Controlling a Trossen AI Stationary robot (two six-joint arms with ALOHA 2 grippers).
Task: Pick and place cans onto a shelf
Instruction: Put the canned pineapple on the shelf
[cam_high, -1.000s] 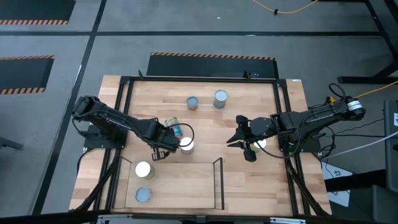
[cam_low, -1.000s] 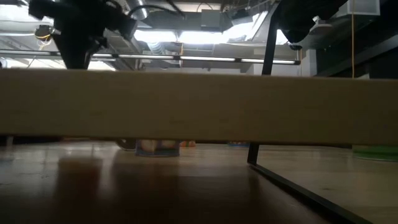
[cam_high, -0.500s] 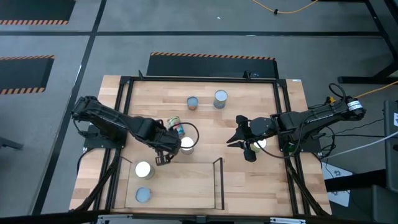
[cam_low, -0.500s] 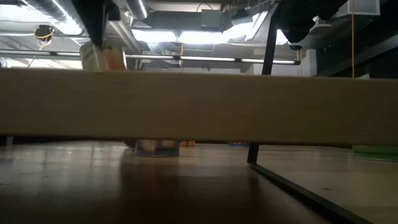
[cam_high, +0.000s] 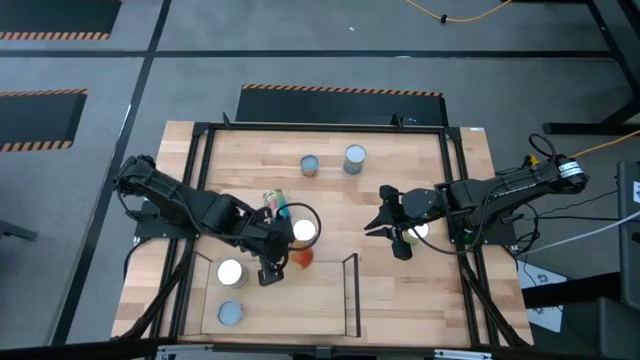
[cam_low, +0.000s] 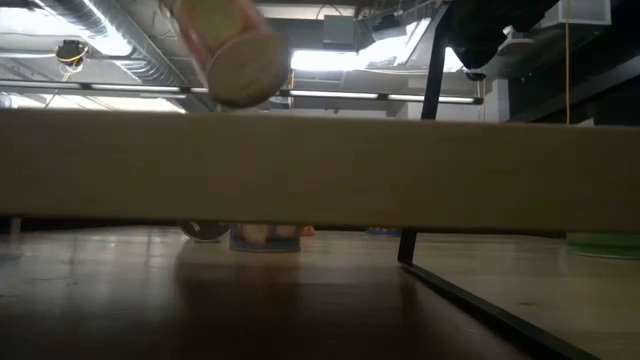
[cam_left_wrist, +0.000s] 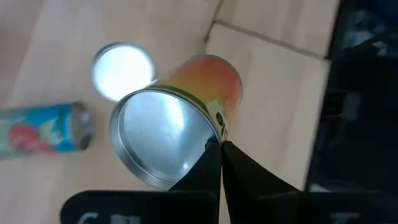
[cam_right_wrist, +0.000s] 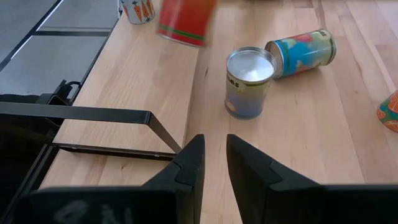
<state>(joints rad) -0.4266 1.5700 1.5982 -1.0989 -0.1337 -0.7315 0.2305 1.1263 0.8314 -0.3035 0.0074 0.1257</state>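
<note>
My left gripper (cam_high: 278, 264) is shut on an orange-labelled can (cam_high: 301, 258) with a silver top, held in the air at the far edge of the shelf (cam_high: 300, 305). The low view shows that can (cam_low: 238, 62) above the shelf board. A white-topped can and a blue-topped can stand on the shelf's left part. On the table a white-topped can (cam_high: 303, 230) stands upright and a blue can (cam_high: 275, 203) lies on its side. Two more cans (cam_high: 354, 158) stand toward the far edge. My right gripper (cam_right_wrist: 212, 155) hovers at the table's right, open, holding nothing. My left gripper pinches the orange can's top rim (cam_left_wrist: 213, 132) between its two fingers, which stand close together. The fingers come slanting down from the table's left. The can hangs clear of table and shelf, tipped, with its silver top (cam_left_wrist: 158, 134) facing the wrist and its base away.
Thin black rails (cam_high: 352, 290) edge the shelf, one upright at its right end. The table's black frame (cam_high: 455, 200) runs along its sides. Another can (cam_high: 417, 232) sits under the right arm. Bare wood lies on the shelf's right part.
My left gripper has risen and gone toward the table's near edge and the shelf, staying shut. The orange can has been lifted clear of the table and tipped from upright to slanting, its base swinging outward. The white-topped can standing on the table has shifted slightly; the cans on the shelf have kept their places.
</note>
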